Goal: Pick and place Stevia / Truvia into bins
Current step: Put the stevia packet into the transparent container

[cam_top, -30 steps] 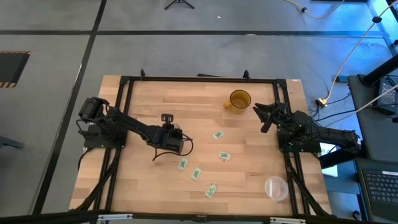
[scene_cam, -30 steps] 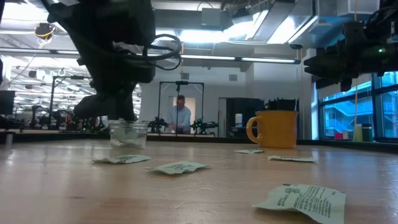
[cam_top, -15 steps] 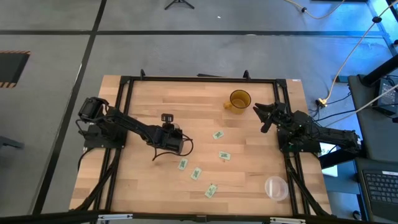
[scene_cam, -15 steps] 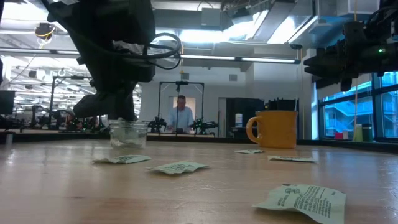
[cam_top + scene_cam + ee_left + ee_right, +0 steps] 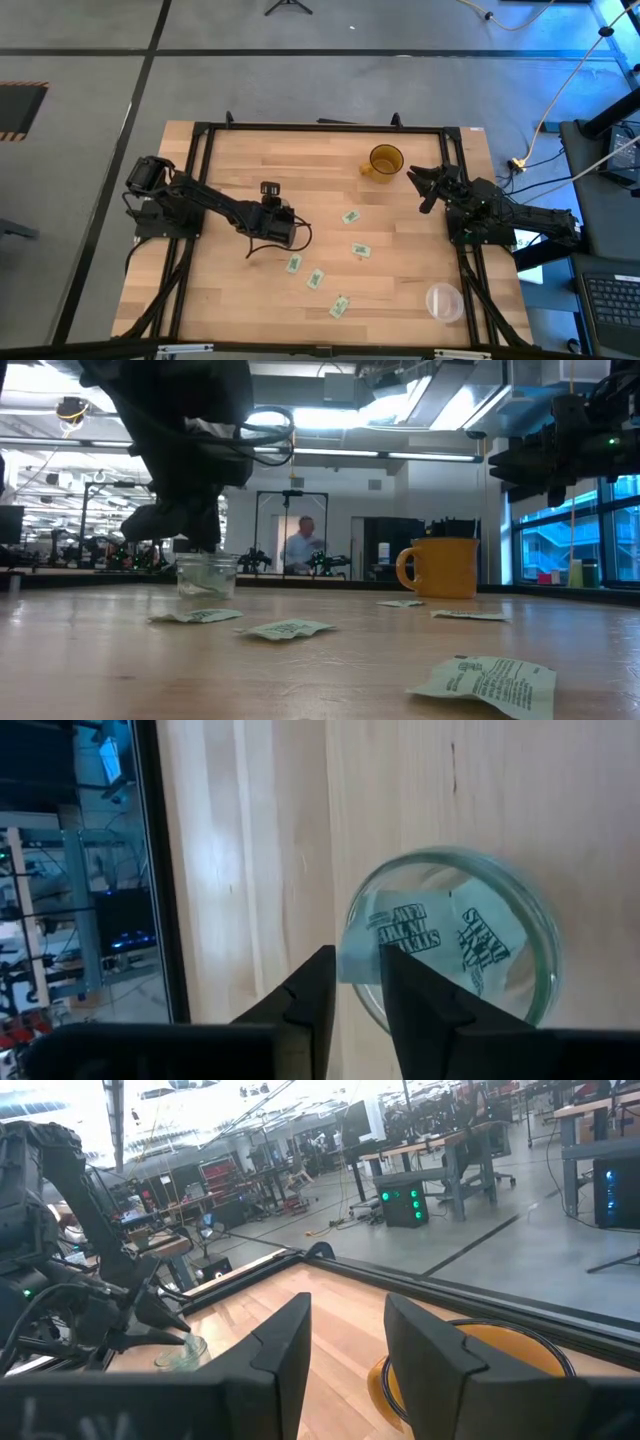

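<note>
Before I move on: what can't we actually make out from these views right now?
- Glass cup, high view: hidden under the left gripper.
- Packets on the table, high view: print too small to read.
- Mug, right wrist view: cut off by the right gripper's fingers.

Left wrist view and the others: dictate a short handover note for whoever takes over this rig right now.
Left gripper: open, just above the small round clear glass cup.
Right gripper: open, empty, waiting beside the amber mug.
Done: one white-and-green paper packet lies in the cup.
Left to do: five more packets lie flat on the wooden table.
</note>
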